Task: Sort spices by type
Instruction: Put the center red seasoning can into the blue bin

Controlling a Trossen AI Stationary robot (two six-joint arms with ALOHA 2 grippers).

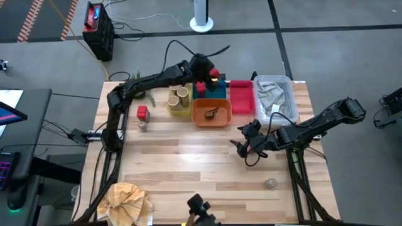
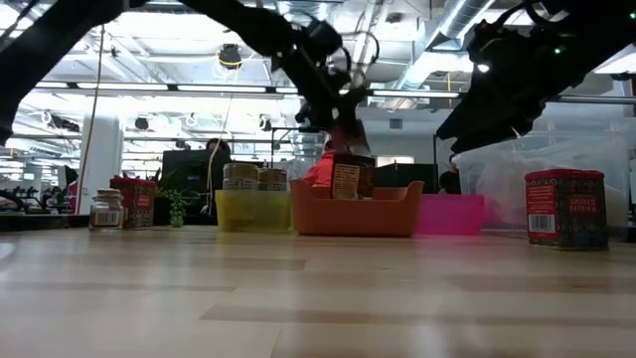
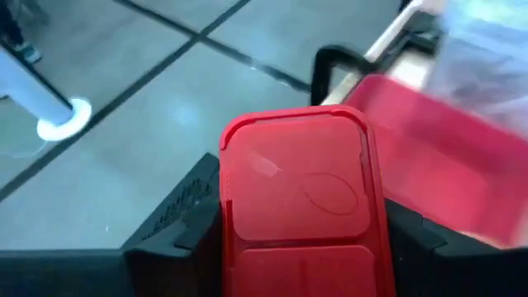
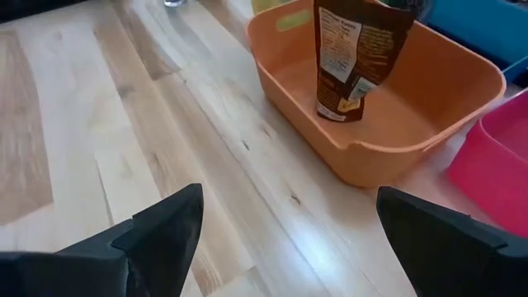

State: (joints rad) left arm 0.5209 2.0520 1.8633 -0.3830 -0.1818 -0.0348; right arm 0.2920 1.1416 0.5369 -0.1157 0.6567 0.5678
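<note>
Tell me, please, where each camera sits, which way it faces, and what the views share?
High: overhead, looking straight down on both arms, left gripper over the trays, right gripper mid-table.
Low: table height, facing the room; arms descend from above.
Left wrist: on the left arm, fingers clamping a red tin.
Right wrist: on the right arm, open fingers framing the orange tray.
Shared: the orange tray shows in high, low and right wrist.

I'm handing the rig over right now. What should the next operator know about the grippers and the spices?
Left gripper is shut on a red tin, above the blue tray.
Right gripper is open and empty, over bare table.
Done: three wooden jars in the yellow tray; brown pouch in the orange tray.
Left: red tin and shaker on the left; another container near the front right.
</note>
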